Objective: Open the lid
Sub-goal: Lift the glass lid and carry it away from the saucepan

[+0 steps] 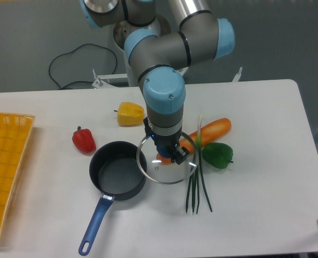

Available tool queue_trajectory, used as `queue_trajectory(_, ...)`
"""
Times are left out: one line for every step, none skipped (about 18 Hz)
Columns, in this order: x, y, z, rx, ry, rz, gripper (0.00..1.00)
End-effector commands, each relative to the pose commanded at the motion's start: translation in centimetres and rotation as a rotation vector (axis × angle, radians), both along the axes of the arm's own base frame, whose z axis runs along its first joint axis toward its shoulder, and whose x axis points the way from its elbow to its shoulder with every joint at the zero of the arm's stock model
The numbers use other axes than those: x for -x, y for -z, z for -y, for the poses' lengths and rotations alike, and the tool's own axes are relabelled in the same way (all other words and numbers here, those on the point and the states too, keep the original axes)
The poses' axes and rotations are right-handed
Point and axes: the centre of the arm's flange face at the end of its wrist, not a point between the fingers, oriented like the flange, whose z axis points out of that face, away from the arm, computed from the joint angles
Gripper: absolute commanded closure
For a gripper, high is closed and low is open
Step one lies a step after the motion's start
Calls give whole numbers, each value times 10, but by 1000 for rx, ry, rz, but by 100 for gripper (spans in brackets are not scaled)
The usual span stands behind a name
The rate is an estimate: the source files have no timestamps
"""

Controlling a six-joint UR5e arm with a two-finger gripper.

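- Gripping the lid (167,166) by its centre knob, the gripper (167,154) points straight down at the middle of the frame, its fingers closed on the knob beneath the blue wrist joint.
- Clear glass with a thin metal rim, the lid sits just right of the saucepan (117,176); its left edge overlaps the pan's right rim, and whether they touch I cannot tell.
- Through the glass shows the lower left end of the carrot (210,131), which runs up and right from there.
- Spring onion stalks (196,183) lie on the table beneath the lid's right edge, and a green pepper (217,155) sits just right of them.
- Uncovered, the dark saucepan has its blue handle pointing toward the lower left.
- A red pepper (84,140) lies upper left of the pan, a yellow pepper (130,114) above it.
- At the left edge of the white table (266,183) stands a yellow basket (6,161).
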Motion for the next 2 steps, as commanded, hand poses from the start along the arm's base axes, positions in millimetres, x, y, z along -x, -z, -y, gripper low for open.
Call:
queue_trajectory(1, -1, 1, -1, -2, -1, 52)
queue_trajectory(1, -1, 1, -1, -3, -1, 52)
